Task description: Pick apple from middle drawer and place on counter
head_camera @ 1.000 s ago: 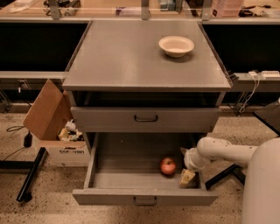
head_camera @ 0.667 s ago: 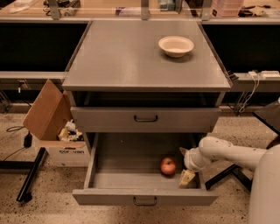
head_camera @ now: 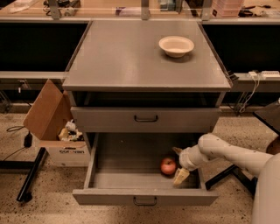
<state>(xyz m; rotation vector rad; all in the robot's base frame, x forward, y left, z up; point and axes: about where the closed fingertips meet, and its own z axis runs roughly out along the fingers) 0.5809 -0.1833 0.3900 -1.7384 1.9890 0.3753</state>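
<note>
The red-orange apple (head_camera: 168,166) lies on the floor of the pulled-out middle drawer (head_camera: 118,168), right of centre. My gripper (head_camera: 177,164) reaches down into the drawer from the right, just right of the apple. It is open, with one pale finger behind the apple and the other fingertip (head_camera: 180,176) in front of it, both close to the apple's right side. The grey counter (head_camera: 127,57) is the cabinet's top, above the drawers.
A cream-white bowl (head_camera: 176,46) stands at the counter's back right. A closed drawer front with a dark handle (head_camera: 145,118) sits above the open drawer. An open cardboard box (head_camera: 54,131) stands on the floor to the left. A wooden workbench (head_camera: 109,8) runs behind.
My arm has edged slightly left, bringing the gripper a little closer to the apple. The apple has not moved.
</note>
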